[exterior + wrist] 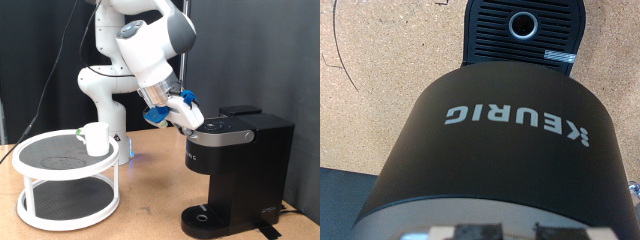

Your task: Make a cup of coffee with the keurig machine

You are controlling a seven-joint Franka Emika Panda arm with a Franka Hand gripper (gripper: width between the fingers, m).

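Observation:
The black keurig machine (238, 158) stands at the exterior view's right, its lid down and its round drip base (208, 216) bare. My gripper (190, 121) rests against the front top edge of the lid. In the wrist view the keurig machine (505, 150) fills the frame, with the drip base (524, 28) beyond it and only the fingertips (472, 233) at the frame's edge. The white cup (97, 138) stands apart on the upper tier of a round stand at the exterior view's left. Nothing shows between the fingers.
The white two-tier round stand (62, 163) with dark shelves sits on the wooden table (150, 200). The arm's white base (100, 95) stands behind it. A dark curtain closes the back.

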